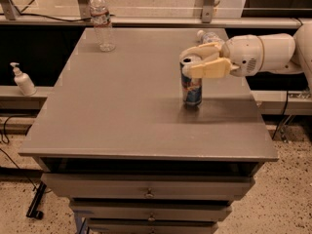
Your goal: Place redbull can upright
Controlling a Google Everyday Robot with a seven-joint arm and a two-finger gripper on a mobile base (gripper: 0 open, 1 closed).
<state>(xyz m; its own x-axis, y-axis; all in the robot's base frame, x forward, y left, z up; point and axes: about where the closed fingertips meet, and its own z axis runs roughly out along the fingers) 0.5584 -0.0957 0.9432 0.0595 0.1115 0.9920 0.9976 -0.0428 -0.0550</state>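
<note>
You are looking at a grey table [131,96], its top filling most of the view, with drawers [148,186] stacked under the front edge. The white arm [263,52] reaches in from the right, level above the table's right side. A clear water bottle [101,21] stands upright near the far left corner, well apart from everything else. The redbull can [192,89] is upright right of centre, its base down at the tabletop with a dark shadow beside it; you cannot tell whether its full weight rests there. The gripper [191,62] sits at the can's top end, with its tan fingers [209,69] on either side of the rim, jaws clamped on the can. A pump dispenser [22,80] stands on the ledge left of the table. Behind the gripper, a second plastic bottle [209,35] is partly hidden near the far right edge.
</note>
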